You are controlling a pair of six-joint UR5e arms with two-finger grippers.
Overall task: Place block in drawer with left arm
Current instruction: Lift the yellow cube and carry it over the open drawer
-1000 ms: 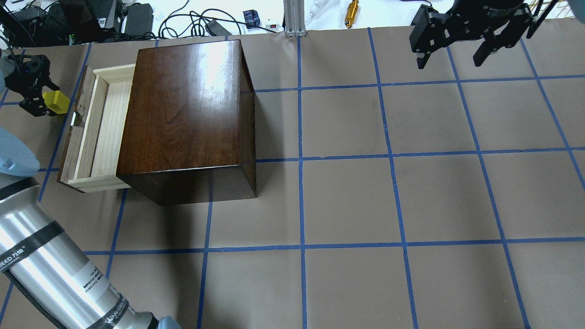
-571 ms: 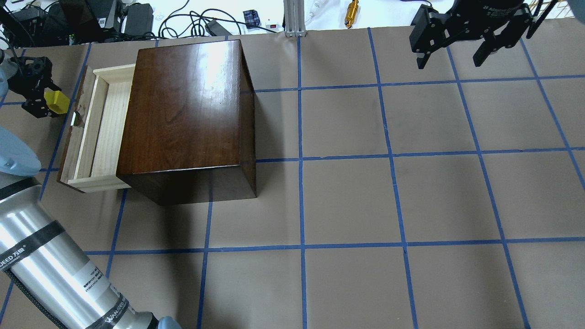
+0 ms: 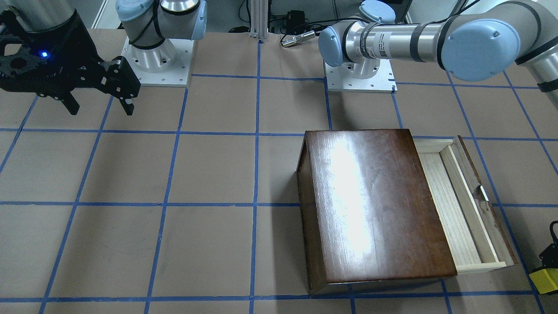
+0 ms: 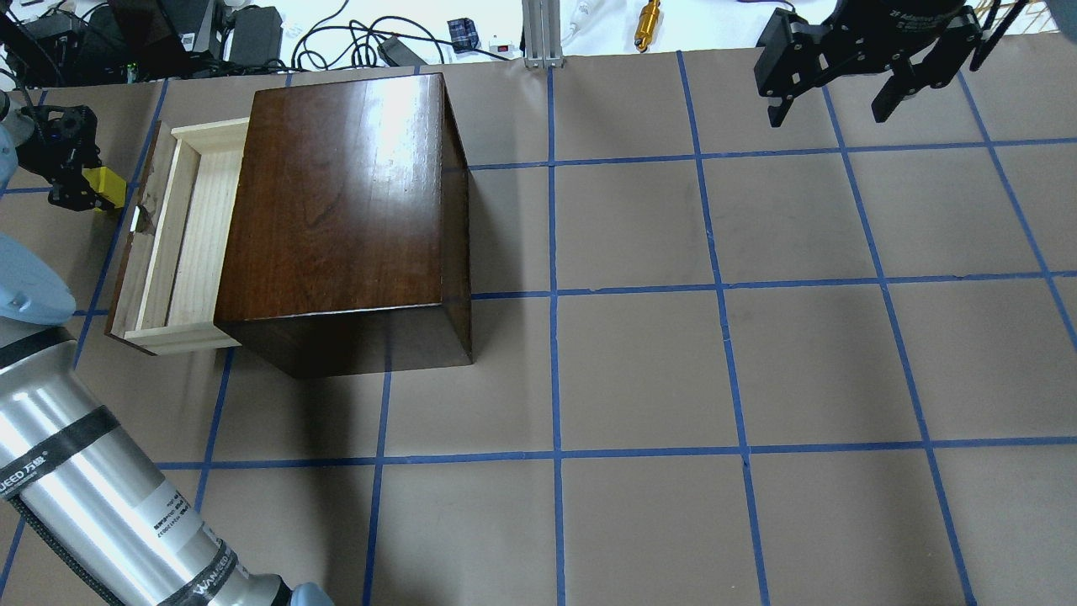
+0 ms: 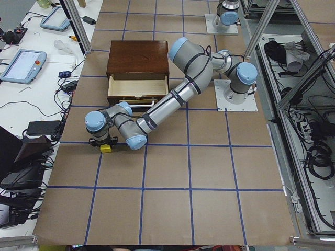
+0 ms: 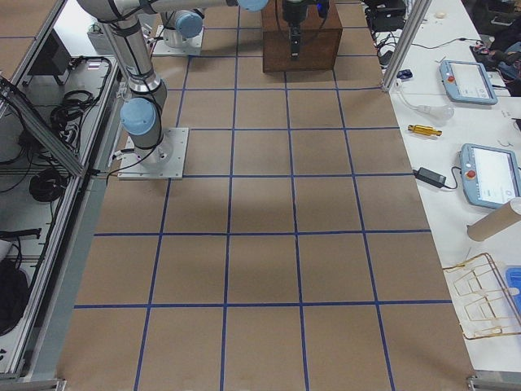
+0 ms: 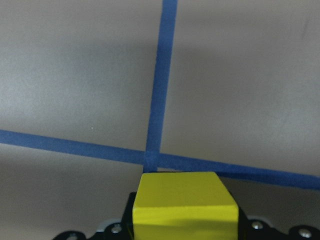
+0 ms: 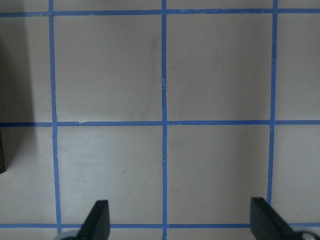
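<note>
The yellow block is held in my left gripper, which is shut on it just left of the drawer's dark front panel, outside the drawer. The left wrist view shows the block between the jaws, low over a blue tape crossing; I cannot tell whether it touches the table. It also shows at the front-facing view's right edge and in the exterior left view. The drawer is pulled open from the dark-brown box and its pale tray is empty. My right gripper is open and empty at the far right.
The table is brown paper with a blue tape grid. Cables, a gold tool and an aluminium post lie beyond the far edge. The left arm's silver forearm crosses the near-left corner.
My left gripper has come down slightly and closed on the block. The right arm has not moved.
</note>
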